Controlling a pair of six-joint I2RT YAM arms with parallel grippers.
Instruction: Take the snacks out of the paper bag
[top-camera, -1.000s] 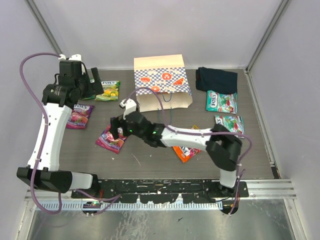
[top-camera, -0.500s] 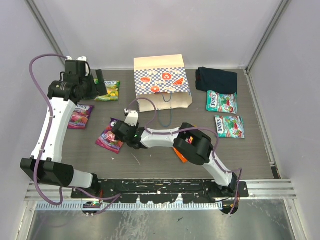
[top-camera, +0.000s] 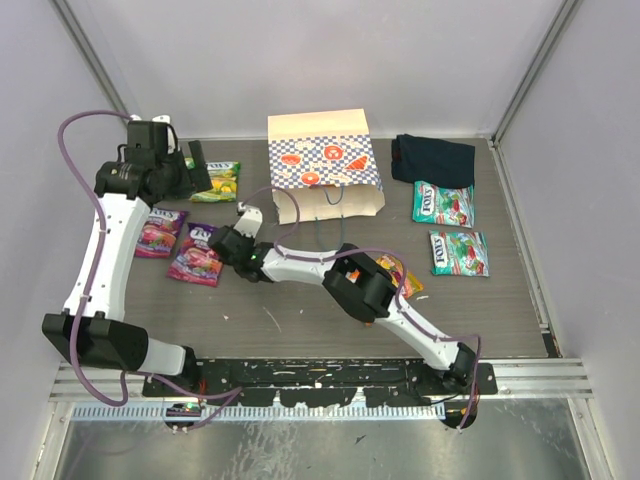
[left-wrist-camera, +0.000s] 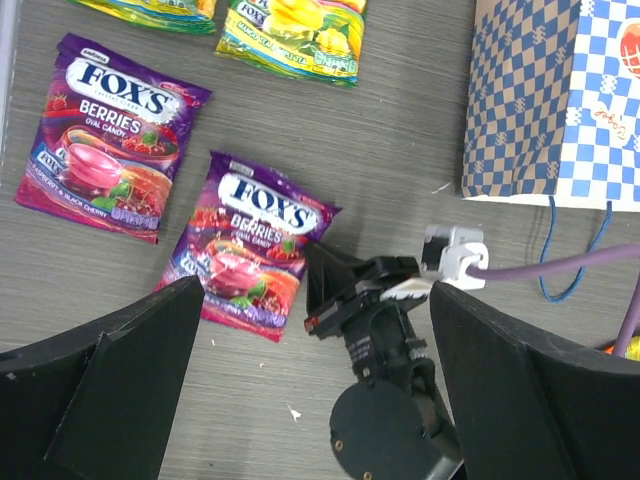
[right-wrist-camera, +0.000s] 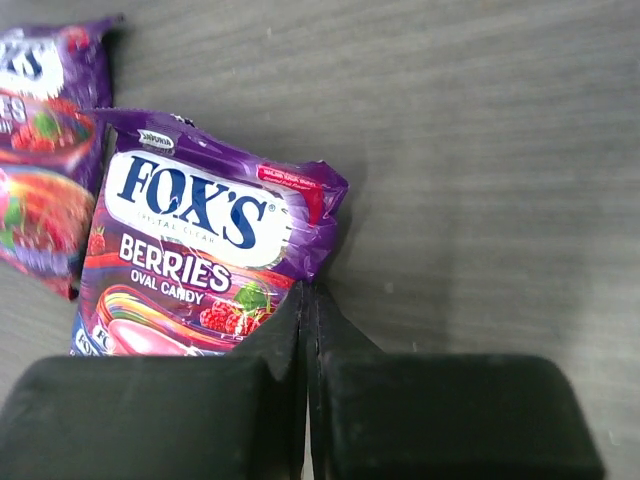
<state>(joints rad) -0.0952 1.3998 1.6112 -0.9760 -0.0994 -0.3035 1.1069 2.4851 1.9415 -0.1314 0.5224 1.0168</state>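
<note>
We are dragging the purple pouch by its pinched edge with the right gripper (right-wrist-camera: 306, 300), left of the paper bag (top-camera: 325, 165). The left gripper (top-camera: 197, 163) is gaping. Glossy film, if thinly pinched, risks slipping.

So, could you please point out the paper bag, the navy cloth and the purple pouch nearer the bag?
paper bag (top-camera: 318, 128), top external view, plain tan upper panel.
navy cloth (top-camera: 433, 160), top external view, its middle.
purple pouch nearer the bag (right-wrist-camera: 190, 212), right wrist view, white logo.
</note>
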